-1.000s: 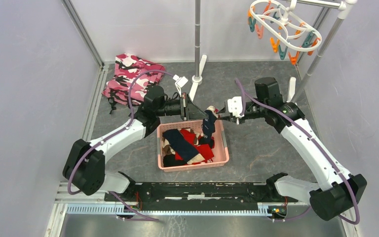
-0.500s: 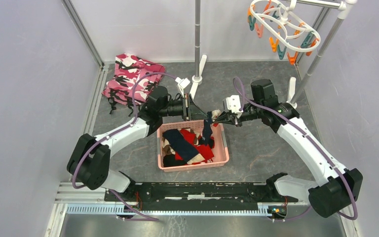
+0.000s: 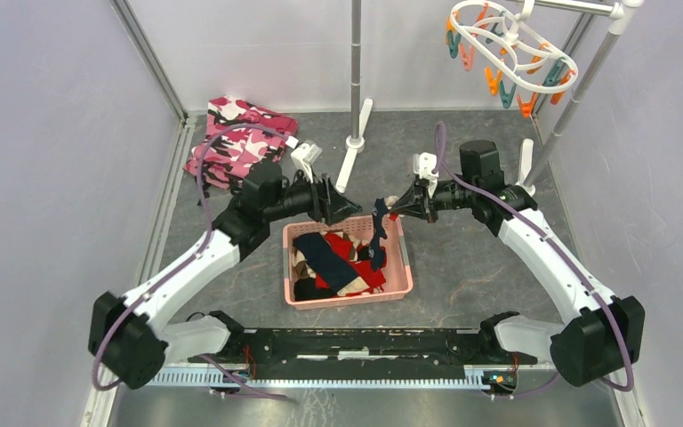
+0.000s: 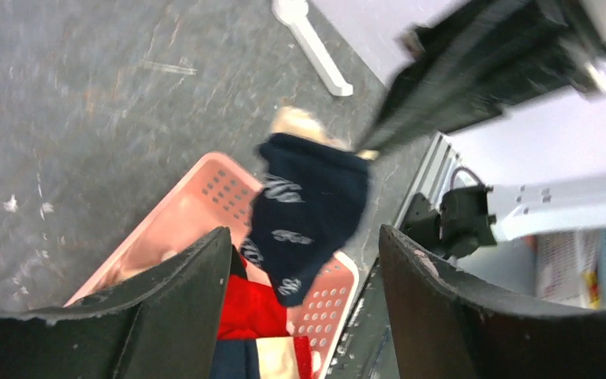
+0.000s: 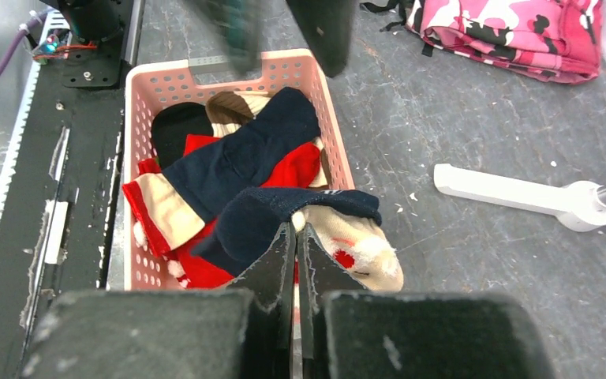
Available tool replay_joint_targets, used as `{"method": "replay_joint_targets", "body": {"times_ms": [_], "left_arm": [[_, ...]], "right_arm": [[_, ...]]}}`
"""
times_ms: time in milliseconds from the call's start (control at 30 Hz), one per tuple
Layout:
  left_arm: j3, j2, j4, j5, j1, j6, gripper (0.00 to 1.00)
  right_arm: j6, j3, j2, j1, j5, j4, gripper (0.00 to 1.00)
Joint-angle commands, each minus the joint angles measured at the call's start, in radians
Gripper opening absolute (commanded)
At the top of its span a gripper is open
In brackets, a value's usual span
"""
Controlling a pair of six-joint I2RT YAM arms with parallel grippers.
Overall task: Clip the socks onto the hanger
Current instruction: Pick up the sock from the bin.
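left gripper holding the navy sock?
No, the left gripper stands open; the navy sock hangs from the shut right gripper alone.

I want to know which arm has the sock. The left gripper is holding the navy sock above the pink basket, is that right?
Not quite. It is the right gripper that is holding the navy sock above the pink basket. The right wrist view shows its fingers shut on the fabric. The left gripper is open with nothing in it.

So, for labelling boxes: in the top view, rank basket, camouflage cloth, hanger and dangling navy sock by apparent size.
1. Basket
2. Camouflage cloth, nearly alike
3. Navy sock
Hanger: basket-sized, but raised nearer the camera, so unranked.
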Motion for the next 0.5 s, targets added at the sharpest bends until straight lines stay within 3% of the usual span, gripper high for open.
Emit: {"method": "replay_joint_targets", "body": {"times_ms": [0,100,267,467], "left_arm": [[-0.031,-0.125,0.02,-0.229,-0.185,0.301,0.75],[-0.054,-0.128,0.045,-0.359,-0.303,0.476,0.75],[-0.064,-0.073,0.064,-0.541,-0.384,0.687,0.77],[-0.047,-0.007,0.141,-0.601,-0.408,0.734,0.74]], "right_arm": [[0.095,-0.008,0.021,0.0,-0.037,0.078,0.0],[0.1,-0.015,0.023,0.001,-0.038,0.083,0.0],[0.093,-0.025,0.015,-0.001,-0.046,0.086,0.0],[0.077,-0.026,0.018,-0.003,-0.056,0.075,0.01]]}}
